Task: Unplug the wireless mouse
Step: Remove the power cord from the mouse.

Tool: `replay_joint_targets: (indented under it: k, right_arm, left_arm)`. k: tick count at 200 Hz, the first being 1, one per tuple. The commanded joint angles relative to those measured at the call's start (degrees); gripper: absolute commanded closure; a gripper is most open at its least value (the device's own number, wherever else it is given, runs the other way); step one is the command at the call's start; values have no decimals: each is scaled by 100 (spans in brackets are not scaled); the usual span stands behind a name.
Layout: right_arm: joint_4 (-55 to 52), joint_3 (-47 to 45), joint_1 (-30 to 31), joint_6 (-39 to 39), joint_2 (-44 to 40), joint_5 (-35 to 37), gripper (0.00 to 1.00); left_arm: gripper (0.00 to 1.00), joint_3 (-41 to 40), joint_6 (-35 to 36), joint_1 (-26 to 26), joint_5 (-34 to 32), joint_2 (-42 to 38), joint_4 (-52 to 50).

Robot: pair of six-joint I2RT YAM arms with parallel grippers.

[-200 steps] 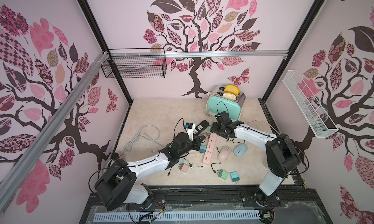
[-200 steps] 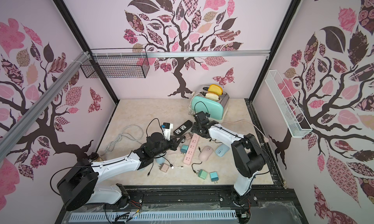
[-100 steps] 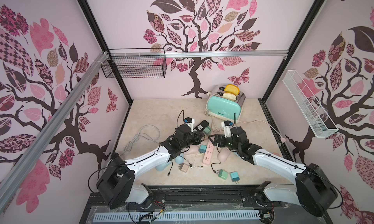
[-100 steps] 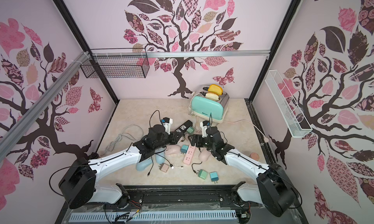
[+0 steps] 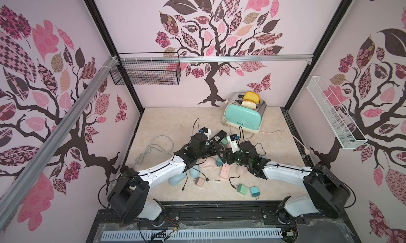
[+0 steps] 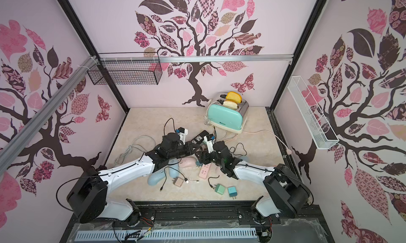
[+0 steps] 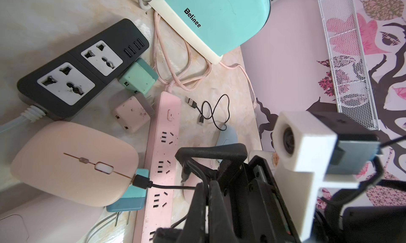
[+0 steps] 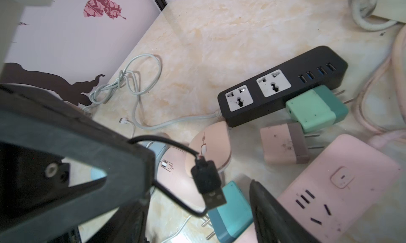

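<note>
The pink wireless mouse [image 7: 74, 162] lies tilted on a teal charger [image 7: 129, 200], left of the pink power strip [image 7: 162, 154]. A black cable's plug [image 7: 141, 181] sits in the mouse's front edge. My left gripper [image 7: 207, 187] is shut on that cable a short way from the plug. In the right wrist view the cable's USB end [image 8: 208, 187] hangs free between the open jaws of my right gripper [image 8: 202, 187], touching neither finger, just above the mouse [image 8: 208, 147]. In both top views the two grippers meet over the mouse [image 5: 207, 164] [image 6: 187, 162].
A black power strip [image 7: 81, 70], a mint charger [image 7: 138, 79] and a pink charger [image 7: 131, 112] lie close behind. The mint toaster [image 5: 243, 117] stands at the back right. A blue mouse [image 5: 178, 180], two chargers [image 5: 241, 189] and a grey cord coil [image 5: 151, 149] lie around.
My right arm has swung from beside the toaster to the middle, so its gripper now faces my left one. The left gripper has shifted slightly toward the back and stayed shut.
</note>
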Motion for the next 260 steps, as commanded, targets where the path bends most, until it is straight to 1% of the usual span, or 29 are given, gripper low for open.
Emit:
replay_joint_targets:
  k: [1, 11, 30, 46, 85, 86, 93, 103, 111, 118, 135, 153, 166, 175, 184, 194, 201, 212, 216, 222, 231, 242, 244, 247, 249, 260]
  right_arm:
    - [202, 219, 10, -128, 198, 477, 33]
    - [291, 205, 12, -82, 244, 552, 39]
    - [335, 227, 14, -17, 289, 607, 58]
    - [366, 265, 9, 59, 336, 562, 71]
    - [294, 291, 9, 322, 296, 462, 87]
    - [295, 292, 9, 327, 295, 460, 88]
    - [285, 275, 9, 372, 271, 454, 90]
    - [274, 267, 9, 398, 263, 459, 95]
    - [242, 263, 9, 419, 251, 458, 97]
    - [158, 281, 5, 454, 244, 486, 100]
    - [39, 310, 2, 547, 169, 487, 100]
    - [-59, 317, -22, 600, 2, 427, 100]
    - [-578, 562, -75, 647, -49, 491, 100]
    - [-890, 715, -172, 769, -63, 449, 100]
    - [-1183, 871, -256, 914, -76, 360, 100]
    - [-1410, 988, -295, 1029, -109, 312, 100]
    - [-1563, 1087, -296, 1057, -117, 259, 100]
    - [-1769, 1237, -298, 1107, -80, 180, 100]
    - [-1821, 1268, -297, 1139, -69, 185, 100]
    - [-1905, 1329, -299, 1167, -27, 197, 100]
    - [-2073, 1450, -299, 1168, 39, 183, 100]
    - [-2255, 1566, -294, 1227, 102, 219, 100]
    - [-2289, 1578, -293, 1235, 107, 227, 100]
    - [-2324, 1604, -298, 1231, 124, 224, 100]
    - [-2345, 1622, -298, 1232, 130, 215, 100]
    - [-2441, 1660, -296, 1269, 130, 202, 100]
  left_arm:
    - [100, 188, -201, 38, 208, 17, 10]
    - [100, 188, -227, 39, 218, 28, 6]
    - [100, 193, -313, 64, 279, 57, 70]
    - [100, 189, -342, 63, 347, 118, 143]
    - [100, 212, -321, 99, 347, 199, 144]
    - [99, 213, -315, 96, 340, 194, 144]
    - [83, 206, -288, 108, 311, 183, 127]
    - [66, 200, -226, 109, 223, 155, 114]
    - [56, 198, -208, 117, 120, 115, 19]
    - [53, 181, -191, 137, 49, 75, -33]
    - [49, -14, -276, 288, -72, -71, -8]
    - [45, -326, -334, 584, -68, -357, 115]
    - [42, -567, -314, 836, 23, -619, 183]
    - [41, -745, -77, 899, 60, -796, 280]
    - [40, -816, 480, 909, 71, -960, 190]
    - [41, -932, 989, 736, -332, -1136, 18]
    - [40, -1109, 1342, 582, -681, -1216, 158]
    - [41, -1333, 1754, 183, -1334, -1228, 313]
    - [41, -1414, 1875, 80, -1478, -1192, 415]
    - [41, -1564, 2043, -75, -1651, -1103, 839]
    - [41, -1731, 2194, -308, -2137, -938, 1175]
    - [41, -1868, 2381, -465, -2337, -660, 1643]
    - [39, -1875, 2422, -498, -2404, -603, 1705]
    - [26, -1885, 2481, -558, -2513, -535, 1781]
    - [22, -1888, 2511, -591, -2578, -484, 1834]
    - [17, -1876, 2804, -813, -2823, -210, 2144]
